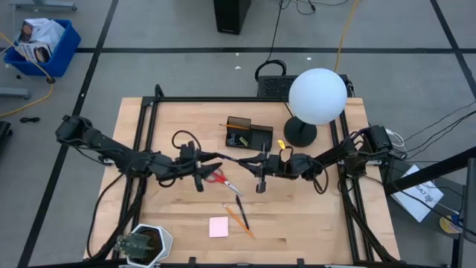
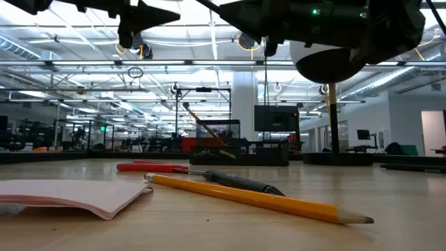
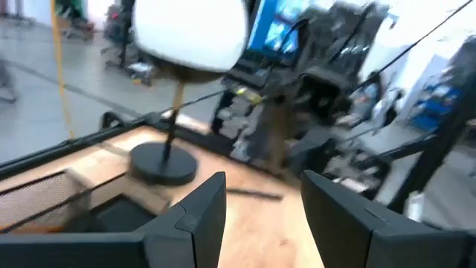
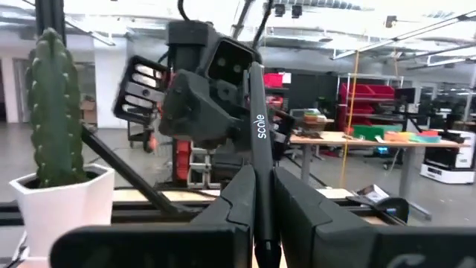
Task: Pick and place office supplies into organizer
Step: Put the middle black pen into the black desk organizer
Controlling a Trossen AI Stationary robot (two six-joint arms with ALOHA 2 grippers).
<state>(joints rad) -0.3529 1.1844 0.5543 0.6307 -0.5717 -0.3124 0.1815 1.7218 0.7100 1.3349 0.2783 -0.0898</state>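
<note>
In the high view both arms meet at the middle of the table, the right gripper [image 1: 262, 177] just right of centre and the left gripper [image 1: 199, 177] just left of it. The right gripper's fingers [image 4: 245, 201] are pressed together on a thin black pen [image 4: 258, 175], which stands nearly upright between them in the right wrist view (white lettering runs along its barrel). The left gripper [image 3: 260, 212] holds nothing, its two fingers [image 3: 201, 212] set apart with a clear gap between them. The red-handled scissors [image 1: 218, 177] lie on the wood just beside the left gripper, towards the centre of the frame. The organizer [image 1: 248, 135] sits above the two grippers in the high view, near the lamp base [image 1: 300, 133] with its white globe [image 1: 317, 95]. Below the grippers, towards the bottom centre, lie an orange pencil [image 1: 238, 221] and a dark pen [image 1: 242, 211], with the pink sticky-note pad [image 1: 219, 227] just left of them. A potted cactus [image 1: 141, 243] stands at the lower left corner of the table [image 1: 312, 223].
</note>
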